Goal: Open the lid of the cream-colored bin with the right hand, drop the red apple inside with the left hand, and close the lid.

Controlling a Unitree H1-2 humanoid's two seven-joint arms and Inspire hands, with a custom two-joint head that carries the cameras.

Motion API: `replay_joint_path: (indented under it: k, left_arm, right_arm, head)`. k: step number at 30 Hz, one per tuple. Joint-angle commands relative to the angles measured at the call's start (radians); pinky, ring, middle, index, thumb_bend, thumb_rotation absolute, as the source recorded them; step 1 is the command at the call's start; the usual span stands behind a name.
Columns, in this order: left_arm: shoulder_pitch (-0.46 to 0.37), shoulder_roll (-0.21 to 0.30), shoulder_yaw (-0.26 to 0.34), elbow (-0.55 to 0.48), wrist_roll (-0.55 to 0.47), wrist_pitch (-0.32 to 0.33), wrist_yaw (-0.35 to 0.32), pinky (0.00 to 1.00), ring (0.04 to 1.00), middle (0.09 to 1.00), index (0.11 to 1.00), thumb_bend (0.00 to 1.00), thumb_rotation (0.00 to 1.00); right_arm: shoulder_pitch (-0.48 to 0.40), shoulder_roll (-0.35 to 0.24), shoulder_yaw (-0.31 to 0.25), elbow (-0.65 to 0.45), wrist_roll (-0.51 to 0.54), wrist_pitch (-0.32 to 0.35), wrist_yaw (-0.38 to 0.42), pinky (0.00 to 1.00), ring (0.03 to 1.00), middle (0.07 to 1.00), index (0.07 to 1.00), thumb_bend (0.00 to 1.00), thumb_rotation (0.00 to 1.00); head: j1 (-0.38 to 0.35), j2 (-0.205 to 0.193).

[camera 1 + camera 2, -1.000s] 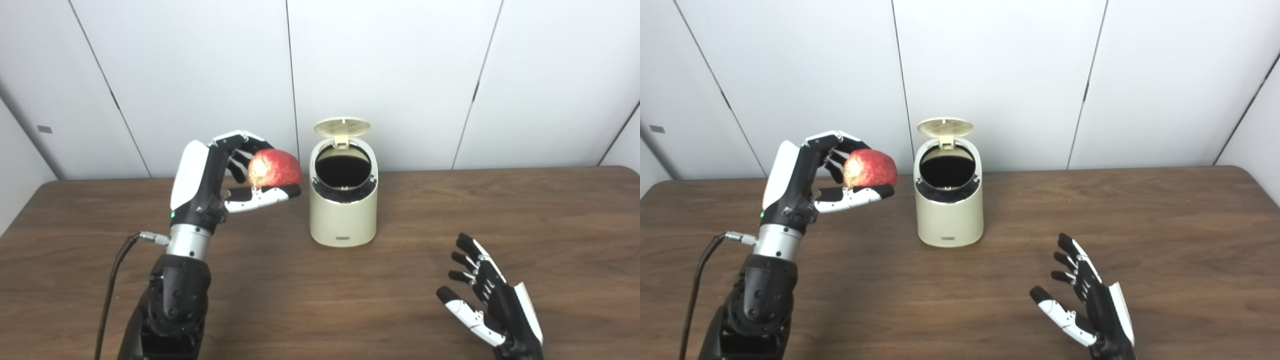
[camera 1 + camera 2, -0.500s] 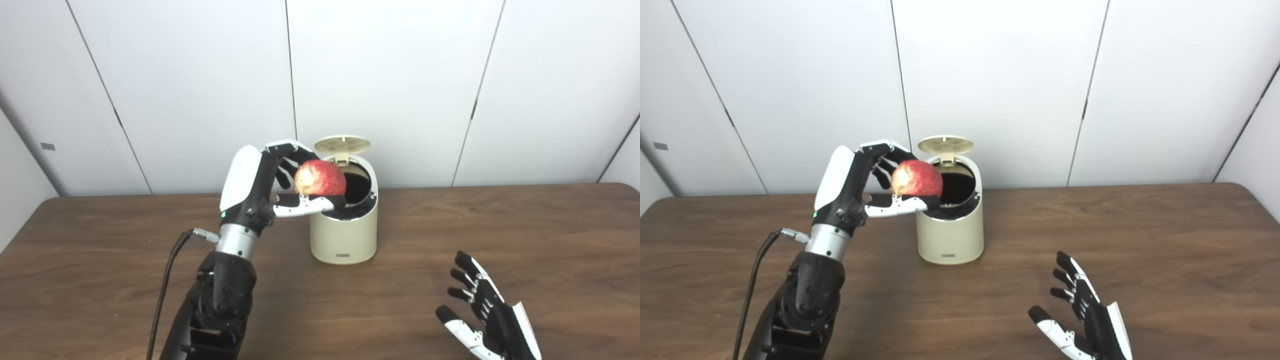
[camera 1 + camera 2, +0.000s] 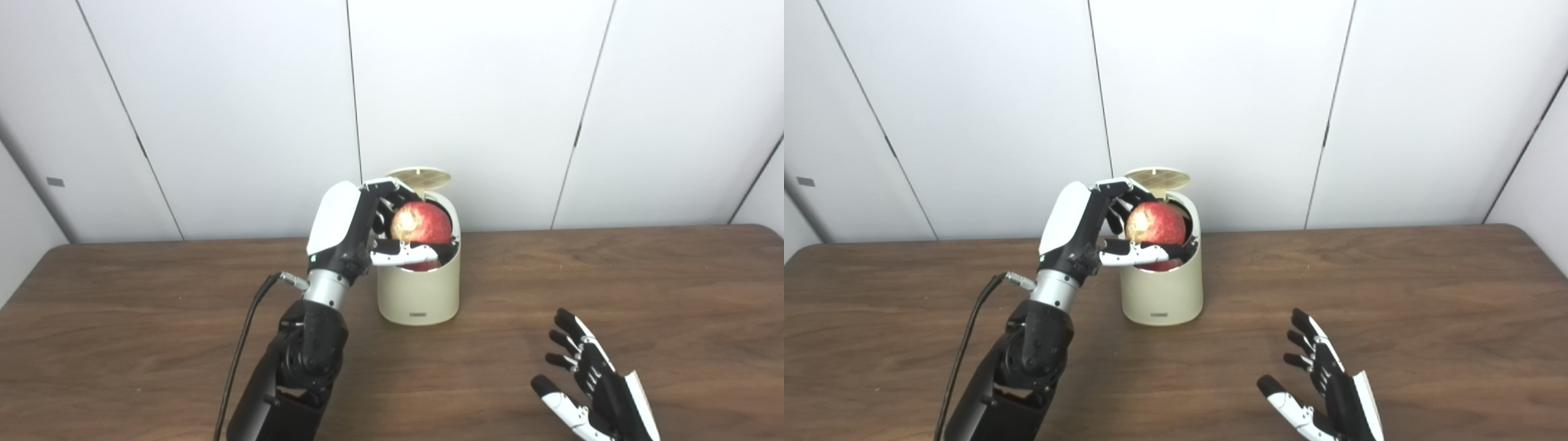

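I see the bin point(image 3: 418, 288) with its lid point(image 3: 422, 178) up; my left hand point(image 3: 361, 229) grips the apple point(image 3: 421, 224) over its mouth, and my right hand point(image 3: 591, 395) is spread, holding nothing.

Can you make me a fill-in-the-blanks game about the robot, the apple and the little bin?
1. The left hand holds a red ____.
2. The bin's lid is ____.
3. The apple is right over the mouth of the cream-colored ____.
4. The right hand, above the table, holds ____.

Missing words: apple; open; bin; nothing
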Motion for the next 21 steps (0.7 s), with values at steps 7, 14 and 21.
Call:
replay_joint_path:
  k: [7,14,21]
  left_arm:
    - [-0.117,0.023,-0.025,0.132,0.086,-0.132,0.142,0.35,0.416,0.559,0.493,0.47,0.0]
    - [-0.144,0.051,-0.042,0.199,0.129,-0.161,0.187,0.36,0.418,0.561,0.497,0.47,0.0]
    - [-0.153,0.048,-0.031,0.21,0.121,-0.139,0.192,0.37,0.42,0.564,0.488,0.47,0.0]
  right_arm:
    - [0.056,0.039,0.004,-0.031,0.013,-0.045,-0.008,0.77,0.879,0.922,0.917,0.61,0.53]
    - [0.053,0.041,0.019,-0.019,0.005,-0.052,-0.008,0.77,0.879,0.923,0.915,0.59,0.53]
    - [0.052,0.037,0.025,-0.011,0.021,-0.06,-0.004,0.78,0.884,0.925,0.913,0.61,0.55]
  head:
    - [0.004,0.005]
    - [-0.002,0.001]
    - [0.004,-0.004]
